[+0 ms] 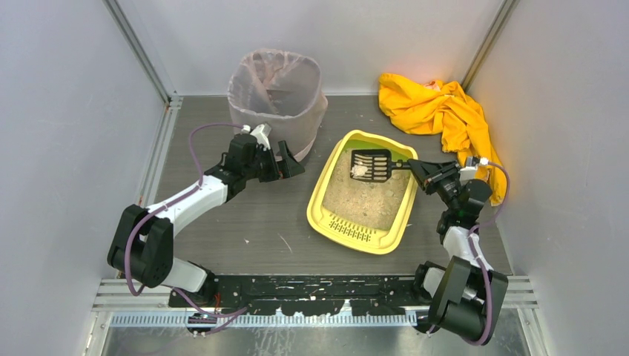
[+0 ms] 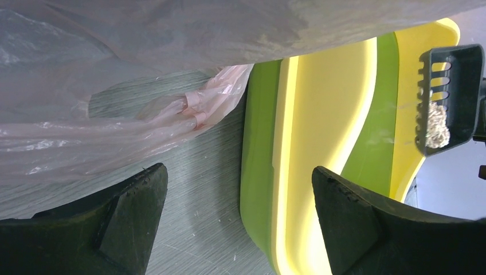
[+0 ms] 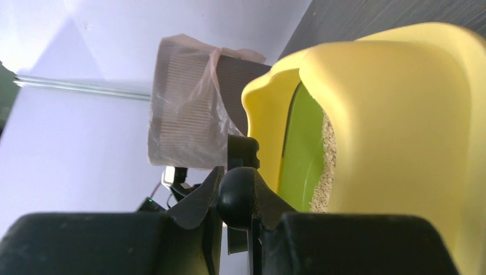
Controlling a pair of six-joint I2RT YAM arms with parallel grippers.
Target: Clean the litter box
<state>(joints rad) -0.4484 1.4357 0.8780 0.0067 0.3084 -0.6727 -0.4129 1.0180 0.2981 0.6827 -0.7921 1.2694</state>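
Note:
The yellow litter box with a green inner rim lies at mid table, holding beige litter. A black slotted scoop hovers over its far end with a pale clump in it. My right gripper is shut on the scoop's handle; the right wrist view shows the jaws clamped on the handle's round end beside the box wall. My left gripper hangs open and empty between the bin and the box. In the left wrist view its jaws frame the box's edge and bare table.
A tall bin lined with a pinkish translucent bag stands at the back, left of the box. A crumpled yellow cloth lies in the back right corner. Grey walls enclose the table on three sides.

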